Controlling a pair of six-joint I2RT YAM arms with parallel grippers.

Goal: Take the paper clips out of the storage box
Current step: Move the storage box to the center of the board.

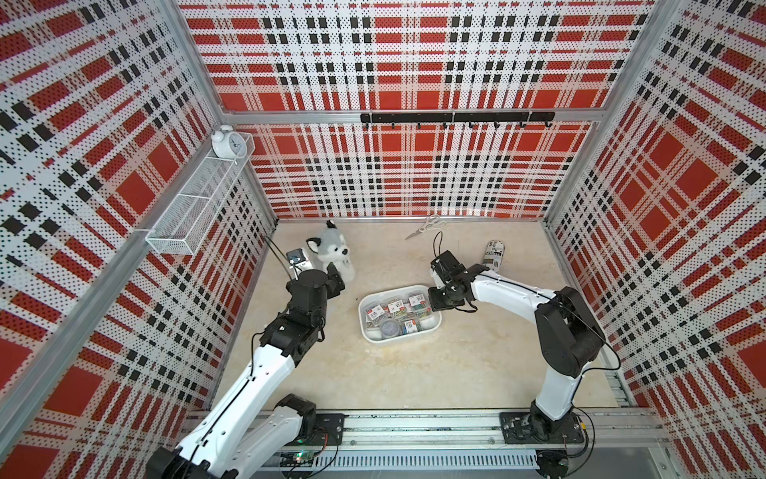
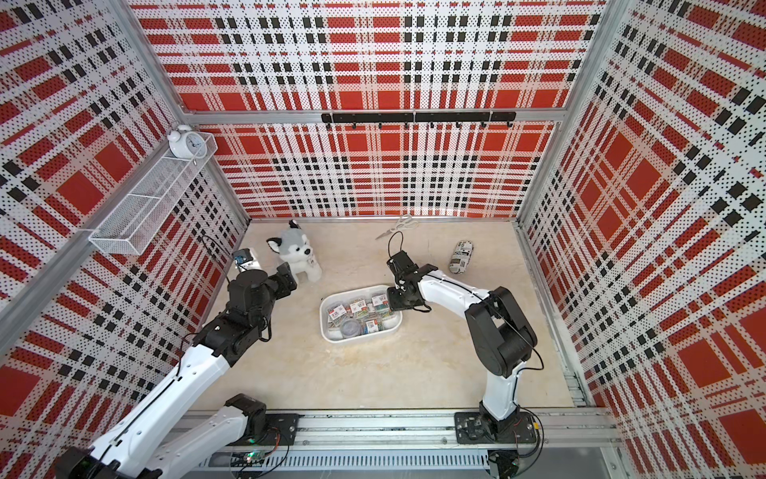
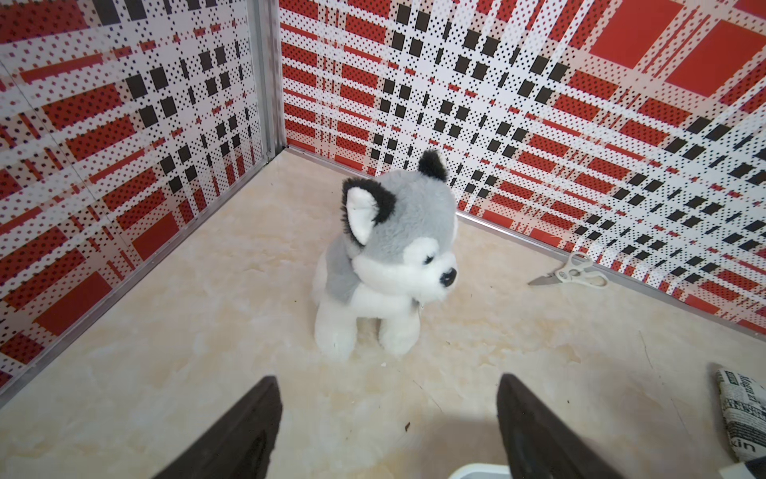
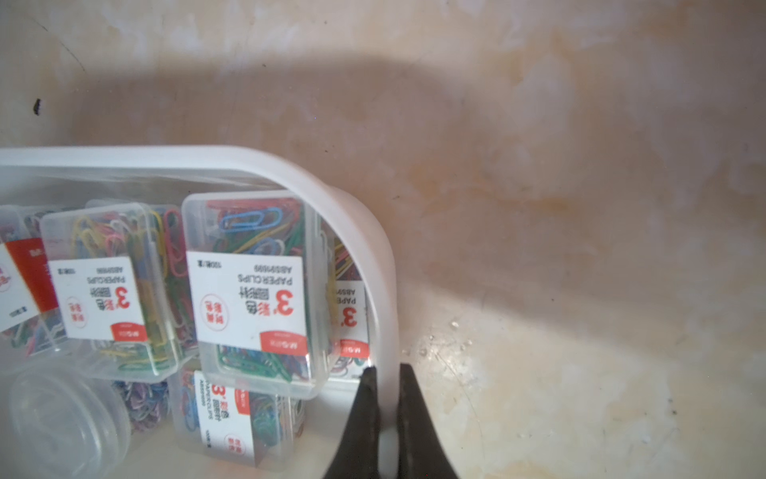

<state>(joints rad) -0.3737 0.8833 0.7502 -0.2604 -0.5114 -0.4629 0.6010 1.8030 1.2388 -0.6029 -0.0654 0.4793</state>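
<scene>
Found the storage box [image 1: 396, 339] on the beige floor [image 1: 414, 385], just right of frame centre in the top left view and just left of it in the top right view; resting flat, open side up; read its long axis as left-to-right across the frame, with the right end tipped slightly toward the top edge

Located the paper clips [image 1: 398, 309] all inside the box: clear rectangular cases of multicoloured clips lying flat with white-and-red labels up, plus a round clear tub [image 1: 389, 329] toward the lower-left part of the box; checked the right wrist view and noted the two nearest cases [image 4: 253, 290] side by side, long axes set across the box's long axis, parallel to its short end wall; case count not settled, some stacked under others

Right gripper [image 4: 387, 373]: fingers pressed together on the box wall near the rounded upper-right corner, one finger inside and one outside, pinching the rim; not touching any case

Left gripper [image 3: 387, 377]: fingers spread wide, only bare floor between them; placed left of the box in the top views, well apart from it, facing the plush dog [image 3: 385, 257] that stands upright at the upper left of the floor

Also logged: scissors [image 1: 427, 227] flat by the back wall; printed cylinder [image 1: 493, 255] lying upper right of the box, beyond the right arm
</scene>
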